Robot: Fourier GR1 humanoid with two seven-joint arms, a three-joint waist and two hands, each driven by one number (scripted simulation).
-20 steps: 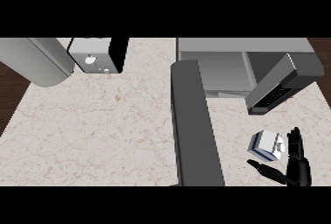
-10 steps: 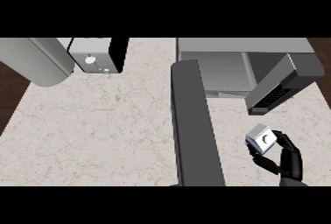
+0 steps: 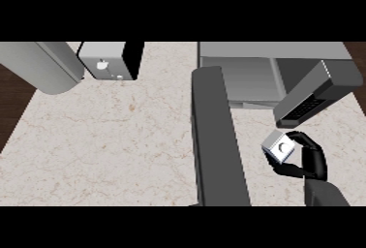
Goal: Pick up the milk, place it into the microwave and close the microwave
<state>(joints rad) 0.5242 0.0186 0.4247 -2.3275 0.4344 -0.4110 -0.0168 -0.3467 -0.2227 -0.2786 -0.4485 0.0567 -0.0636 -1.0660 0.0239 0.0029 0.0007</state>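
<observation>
At the view's lower right, the right hand [image 3: 309, 162] is closed on the milk [image 3: 278, 147]: black fingers curl over the carton's far side and the thumb comes in beneath it, so that 1 white face with a round mark shows, turned toward the lower right, with a plain grey face at its upper left. The grey forearm [image 3: 326, 194] enters from the lower edge directly below the hand. The milk is outside the microwave [image 3: 243, 77], over the speckled beige counter [image 3: 107, 145]; whether it touches the surface cannot be told. Just above the carton is a dark block with a keypad [image 3: 314, 94], angled down and left from the microwave's right side. To the left of the hand, a long dark grey panel [image 3: 218, 145] runs from the microwave's front left corner to the lower edge, separating the hand from the wider part of the counter. The microwave's grey cavity faces the viewer, uncovered, between the panel and the keypad block. Well apart, at the upper left, stand 1 small white-and-black boxy appliance [image 3: 107, 60] and, beside it, 1 large pale grey rounded body [image 3: 39, 68].
</observation>
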